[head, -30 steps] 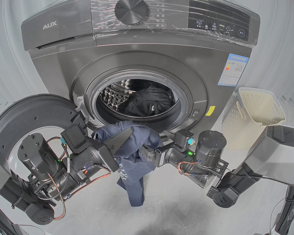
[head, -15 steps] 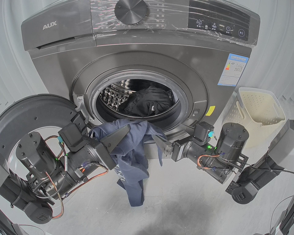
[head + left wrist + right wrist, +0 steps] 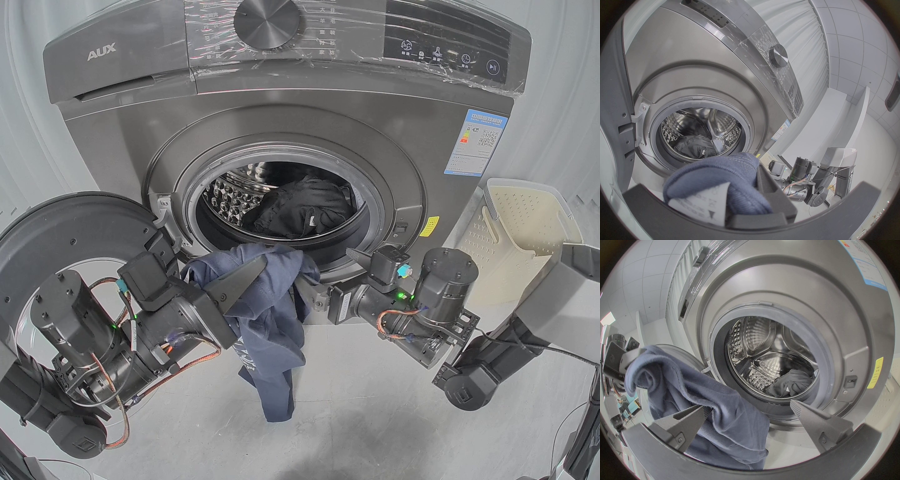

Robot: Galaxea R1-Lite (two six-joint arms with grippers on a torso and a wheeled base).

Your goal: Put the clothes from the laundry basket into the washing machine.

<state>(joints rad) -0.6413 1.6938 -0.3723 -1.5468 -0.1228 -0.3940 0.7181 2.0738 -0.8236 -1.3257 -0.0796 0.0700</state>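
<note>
Pinches blue garment (image 3: 269, 325) in left claw (image 3: 240, 284) at washing machine (image 3: 375, 137) mouth, ready for loading. Holds right claw (image 3: 323, 267) agape, empty, alongside, likely to gather slack.

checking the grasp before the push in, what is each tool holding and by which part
The left tool pinches the blue garment at a bunched top fold beside its white label; the rest hangs down. The right tool is open and holds nothing.
</note>
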